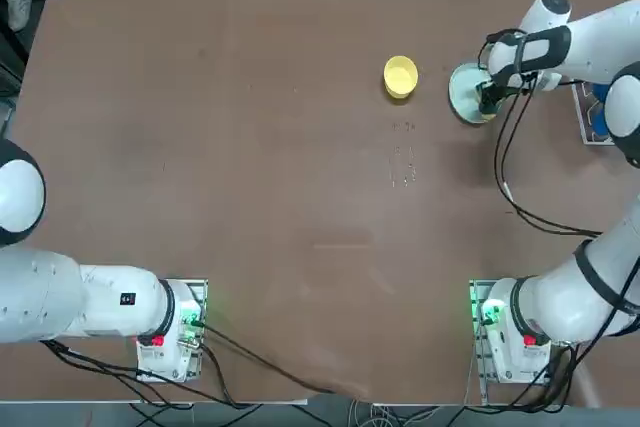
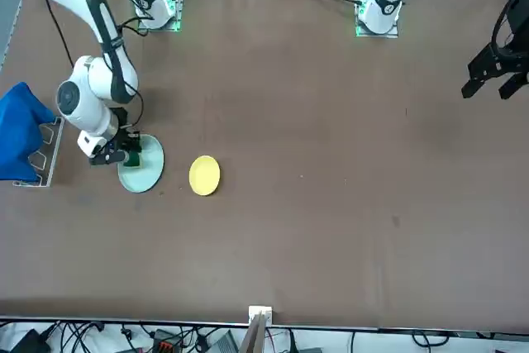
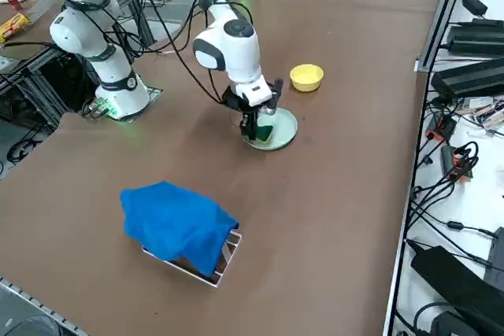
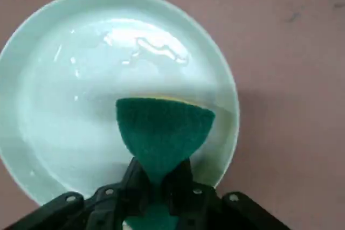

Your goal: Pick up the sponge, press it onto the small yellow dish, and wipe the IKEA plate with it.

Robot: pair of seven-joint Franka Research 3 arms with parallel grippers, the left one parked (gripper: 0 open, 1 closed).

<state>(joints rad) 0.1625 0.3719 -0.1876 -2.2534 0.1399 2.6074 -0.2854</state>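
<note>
The right gripper (image 4: 157, 179) stands over the IKEA plate (image 4: 64, 79) with its jaws pinching the sponge (image 4: 161, 130) hard at the middle, so the block is squeezed into a waist between the fingers and flares out wide beyond them. The sponge's long axis runs out along the line of the fingers, and its free end points down onto the plate, resting on the plate's inner surface toward one side rather than at the centre. Its dark green scouring face, rough and fibrous, is turned toward the wrist camera; a thin line of yellow foam shows along the far edge. The plate is round, smooth and glossy, pale mint, with a raised rim, and bright reflections lie across its floor. From overhead the plate (image 1: 465, 92) sits on the far right part of the brown table (image 1: 250, 197), half covered by the gripper (image 1: 488, 102), and the small yellow dish (image 1: 400, 76) stands near it, apart, on the side toward the table's middle; it is round, plain and bowl-like. In the side view a crumpled blue cloth (image 3: 177, 224) lies draped over a small rack, well apart from the plate (image 3: 285, 127).
</note>
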